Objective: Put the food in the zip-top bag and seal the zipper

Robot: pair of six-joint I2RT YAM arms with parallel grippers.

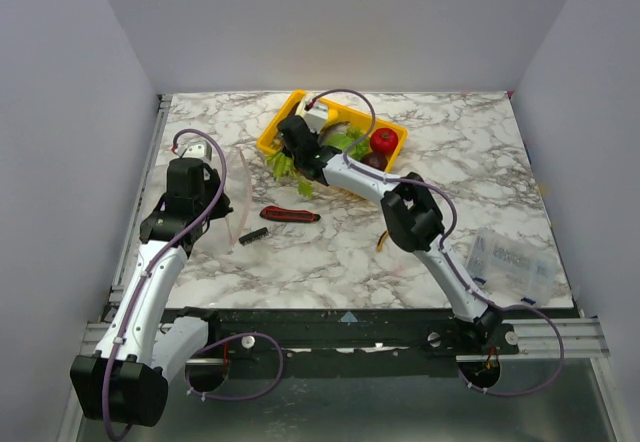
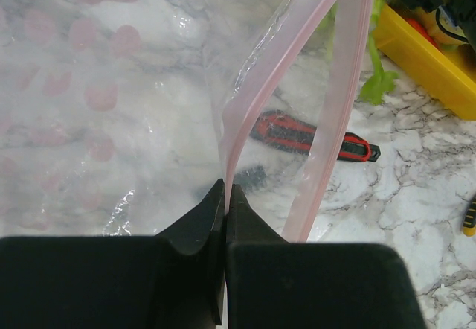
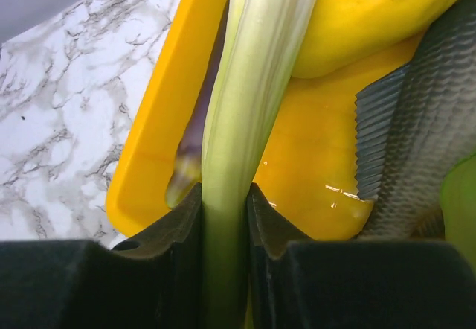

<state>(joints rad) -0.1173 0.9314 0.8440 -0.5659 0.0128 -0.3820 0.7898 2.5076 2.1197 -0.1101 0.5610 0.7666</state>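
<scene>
- Okay, nearest the arm bases: a flat clear pouch with bluish print (image 1: 510, 259) lies at the right of the white marble table (image 1: 330, 267), well apart from everything else.
- Mid-table, a small dark toothed piece (image 1: 253, 234) lies near a red-and-black pocket knife (image 1: 290, 214).
- At the left, the left gripper (image 2: 225, 193) has its jaws pressed together on one pink zipper strip (image 2: 279, 57) of the soft clear plastic zip-top bag (image 2: 104, 98); it grips only that.
- The bag's mouth gapes: the second strip stands apart to the right, with the knife visible between them on the table.
- Farther back, the right gripper (image 3: 223, 199) is part-way closed, jaws clamping the pale green-white celery stalk (image 3: 253, 83), which fills the gap.
- The celery sits over a yellow plastic tray (image 3: 149, 150) at the far middle of the table.
- In the tray: a yellow squash (image 3: 372, 16) beside the celery, a grey ribbed fish (image 3: 416, 135) at right, a purplish piece (image 3: 195, 147) behind the celery against the tray wall.
- Top view adds a red tomato (image 1: 384, 141) at the tray's right and the celery's green leaves (image 1: 282, 167) spilling over its near-left edge.
</scene>
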